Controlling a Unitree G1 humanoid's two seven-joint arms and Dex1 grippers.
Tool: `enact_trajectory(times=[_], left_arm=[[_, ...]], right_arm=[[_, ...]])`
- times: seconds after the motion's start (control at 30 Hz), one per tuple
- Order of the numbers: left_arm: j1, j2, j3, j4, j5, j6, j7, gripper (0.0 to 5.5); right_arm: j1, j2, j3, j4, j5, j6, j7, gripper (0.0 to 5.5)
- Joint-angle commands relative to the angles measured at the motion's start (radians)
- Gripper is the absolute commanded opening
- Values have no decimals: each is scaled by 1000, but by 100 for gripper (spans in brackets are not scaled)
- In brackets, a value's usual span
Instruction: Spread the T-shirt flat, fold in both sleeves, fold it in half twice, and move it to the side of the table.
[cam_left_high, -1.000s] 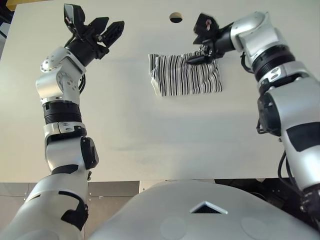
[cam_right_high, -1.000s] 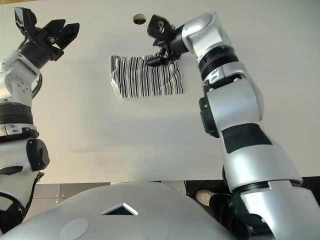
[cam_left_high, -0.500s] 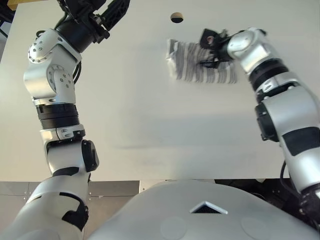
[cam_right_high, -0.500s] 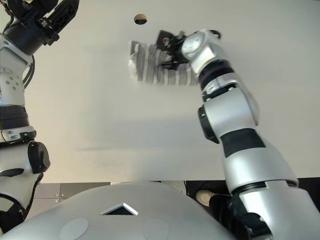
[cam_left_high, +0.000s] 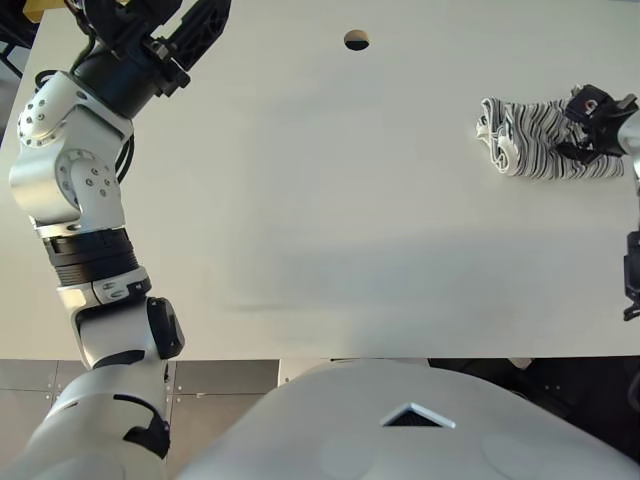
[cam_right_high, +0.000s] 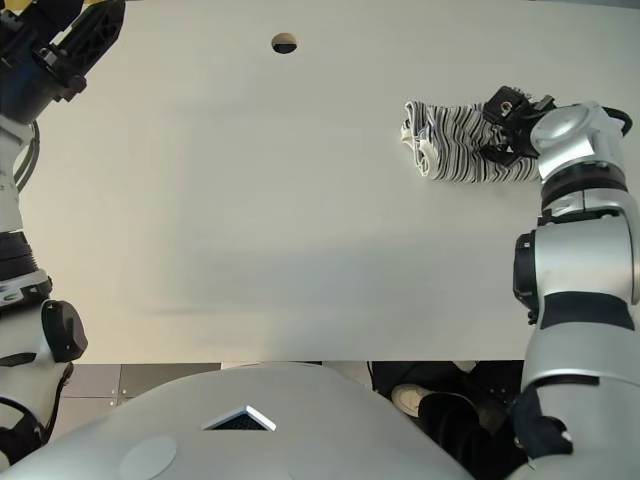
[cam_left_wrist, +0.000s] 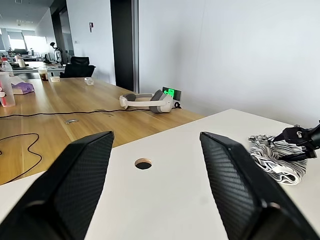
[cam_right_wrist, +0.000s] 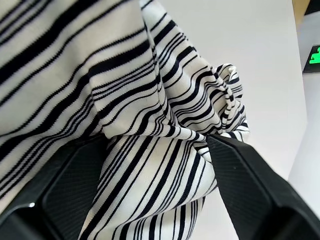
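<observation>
My right gripper (cam_right_high: 505, 125) pinches the striped T-shirt (cam_right_high: 455, 152), which lies bunched at two o'clock near the right edge of the table (cam_left_high: 300, 200). A careless drag could unroll its folds or tip it over that edge. My left gripper (cam_left_high: 185, 35) hangs spread wide at ten o'clock. Count: one T-shirt, one table, two grippers.

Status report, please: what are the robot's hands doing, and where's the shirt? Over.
Left gripper open, raised far left. Right gripper shut on striped T-shirt, bunched at right side of table. A round hole lies well apart.
</observation>
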Motion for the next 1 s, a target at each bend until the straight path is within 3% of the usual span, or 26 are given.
enact_trajectory(times=[0.03, 0.2, 0.37, 0.47, 0.57, 0.7, 0.8, 0.97, 1.0], left_arm=[[16, 13, 0, -12, -5, 8, -5, 319], [38, 3, 3, -25, -5, -10, 2, 319], [56, -39, 21, -114, -9, -47, 78, 319], [68, -73, -2, -175, 46, -95, 157, 319], [83, -95, -41, -231, 82, -119, 198, 319], [155, -145, -77, -362, 129, -119, 301, 319], [205, -150, -114, -402, 159, -179, 283, 319], [334, -69, -168, -498, 256, -310, 199, 319], [356, -51, -174, -507, 278, -340, 180, 324]], right_arm=[[35, 3, -34, 37, 10, 73, -25, 365], [-6, -5, -59, 29, 6, 50, -44, 365], [-205, 1, -114, -5, 53, -46, 54, 365], [-335, 17, -200, -51, 148, -120, 91, 365], [-326, 59, -254, -153, 250, -179, 197, 365], [8, 157, -256, -704, 441, -50, 337, 365], [315, 225, -218, -1144, 500, 37, 274, 365], [537, 276, -168, -1447, 500, 130, 213, 365], [569, 279, -156, -1478, 498, 133, 211, 345]])
